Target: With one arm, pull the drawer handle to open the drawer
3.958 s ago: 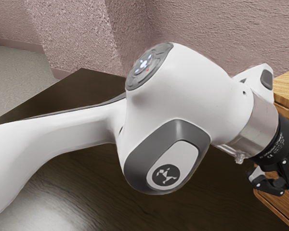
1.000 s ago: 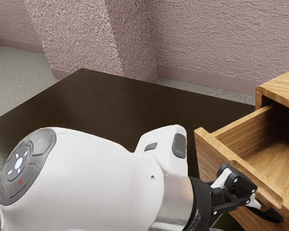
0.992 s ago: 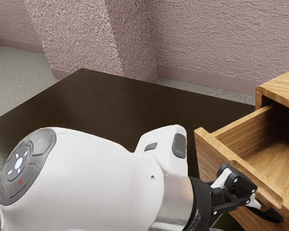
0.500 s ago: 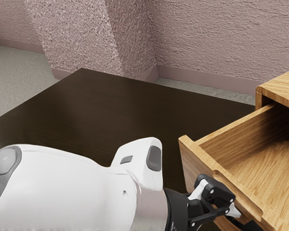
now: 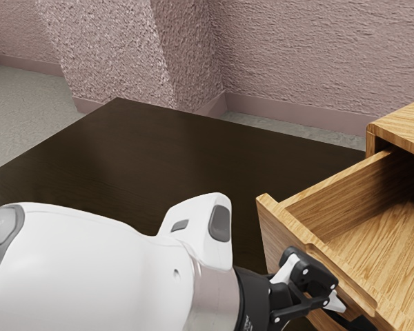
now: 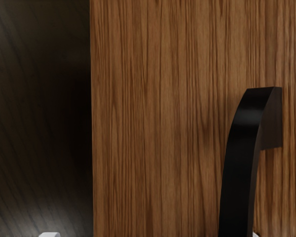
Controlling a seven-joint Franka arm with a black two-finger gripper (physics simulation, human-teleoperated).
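Exterior view: our black two-finger claw (image 5: 326, 294) spread at front of open light-wood drawer (image 5: 359, 227); curved black handle (image 6: 244, 163) beside one fingertip; dark desk (image 5: 159, 152) below.

Dark, wood-grained surface (image 5: 159, 152) stretching toward a corner of rough pink walls. At the exterior view's right, a light wooden cabinet (image 5: 400, 127), its drawer (image 5: 359, 221) pulled out above the dark top, base out of frame.
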